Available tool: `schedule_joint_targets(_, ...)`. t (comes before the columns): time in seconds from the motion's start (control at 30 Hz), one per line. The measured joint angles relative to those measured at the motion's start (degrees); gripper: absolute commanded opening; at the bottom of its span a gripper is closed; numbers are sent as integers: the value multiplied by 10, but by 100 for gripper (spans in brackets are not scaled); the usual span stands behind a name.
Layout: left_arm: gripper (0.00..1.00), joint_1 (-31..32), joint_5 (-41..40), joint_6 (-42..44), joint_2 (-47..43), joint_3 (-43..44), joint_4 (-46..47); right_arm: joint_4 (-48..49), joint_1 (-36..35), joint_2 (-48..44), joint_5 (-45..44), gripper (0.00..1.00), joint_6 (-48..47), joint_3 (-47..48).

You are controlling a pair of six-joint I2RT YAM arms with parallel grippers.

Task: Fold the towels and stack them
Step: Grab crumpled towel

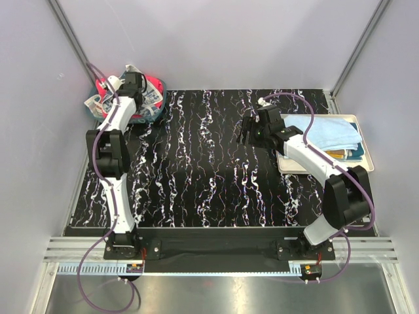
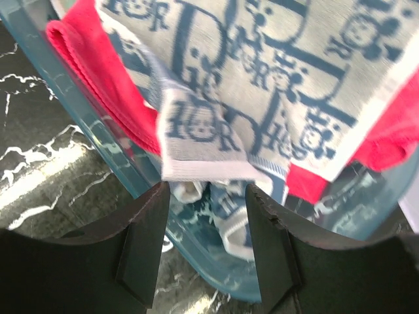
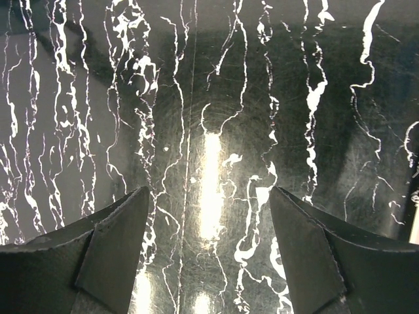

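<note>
— Closest to the lens, the left gripper (image 2: 206, 196) has its jaws spread, with nothing between them. Why is it parked there?

— It hangs at the near wall of the bin (image 2: 98, 140) and points into it, because the unfolded towels lie in that bin. My guess is that it is lining up a pick.

— Which towel is it facing?

— The white towel with dark blue print (image 2: 262, 78) lies on top of the bin's heap. One turned-over corner droops toward the bin's near wall, just beyond the fingertips. The corner is in line with the gap but not inside it, and as far as I can tell it is untouched. The red-pink towel (image 2: 98, 72) lies underneath, draped over the bin's rim.

— And the other arm?

— The right gripper (image 3: 208, 196) is well apart from the bin, out over the bare marbled table (image 3: 209, 98). Its jaws are wide and empty. It is probably placed there to help once a cloth is spread on the table for folding.

— Is anything stacked yet?

— Yes. Across the table from the bin, a cream tray (image 1: 366, 163) carries a folded light blue towel (image 1: 334, 133). A mustard towel (image 1: 337, 154) peeks out beneath it. So the bin seems to be the supply, the tray the stack, and the table between them the folding ground.
</note>
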State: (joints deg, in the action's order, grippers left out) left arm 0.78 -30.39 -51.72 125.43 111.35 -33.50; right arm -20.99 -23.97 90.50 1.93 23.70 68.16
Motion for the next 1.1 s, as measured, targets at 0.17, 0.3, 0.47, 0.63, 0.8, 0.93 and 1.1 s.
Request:
schedule_joint_targets(0.17, 55, -9, 0, -10, 7, -2, 2, 2, 0, 7, 7, 81, 0, 0)
schedule_joint_targets(0.3, 55, -9, 1, -13, 7, -2, 7, 2, 0, 7, 7, 80, 0, 0)
schedule_joint_targets(0.47, 56, -9, 1, -15, 15, -2, 15, 2, 0, 7, 7, 80, 0, 0)
schedule_joint_targets(0.63, 56, -21, 1, -23, 30, -1, 19, 2, 0, 13, 8, 80, 0, 0)
schedule_joint_targets(0.8, 54, -27, 1, -33, 33, -2, 32, 2, 0, 16, 8, 80, 0, 0)
schedule_joint_targets(0.93, 52, -28, 2, -40, 33, -23, 72, 3, 0, 18, 8, 79, 0, 0)
schedule_joint_targets(1.1, 55, -31, 9, -47, 33, -42, 108, 6, 0, 26, 14, 79, 1, 0)
